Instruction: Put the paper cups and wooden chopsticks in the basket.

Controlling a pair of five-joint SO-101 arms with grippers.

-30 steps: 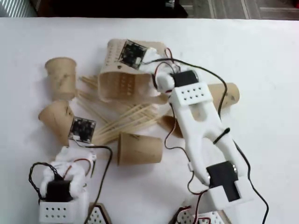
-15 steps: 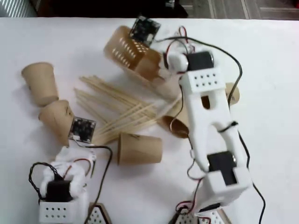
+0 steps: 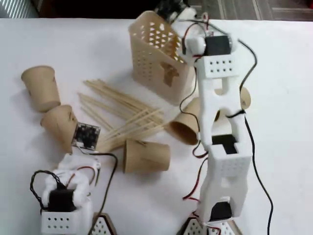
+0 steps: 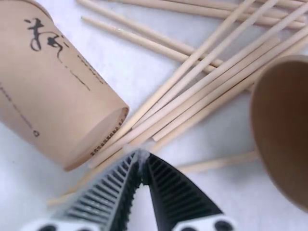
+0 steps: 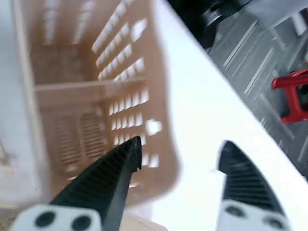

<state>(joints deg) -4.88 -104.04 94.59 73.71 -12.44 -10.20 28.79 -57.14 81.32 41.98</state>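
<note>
The tan slotted basket [image 3: 159,58] stands upright at the back of the table. My right gripper [image 5: 182,144] is open astride its far wall, one finger [image 5: 115,173] inside the basket [image 5: 86,96] and the other outside. Wooden chopsticks [image 3: 122,117] lie fanned out mid-table. Paper cups lie around them: one at far left [image 3: 39,87], one beside it [image 3: 58,126], one in front [image 3: 145,155], and one [image 3: 185,126] against the right arm. My left gripper [image 4: 141,156] is shut and empty, its tips over the chopsticks [image 4: 207,91] between two cups [image 4: 48,82] [image 4: 284,125].
Another cup [image 3: 245,98] is half hidden behind the right arm [image 3: 220,122], which stretches from the front edge to the back. The left arm's base [image 3: 61,205] sits at the front left. The table's far edge lies just behind the basket.
The right arm swung toward the back and brought the basket from lying on its side to upright. The far-left cup shifted left. The left arm kept still.
</note>
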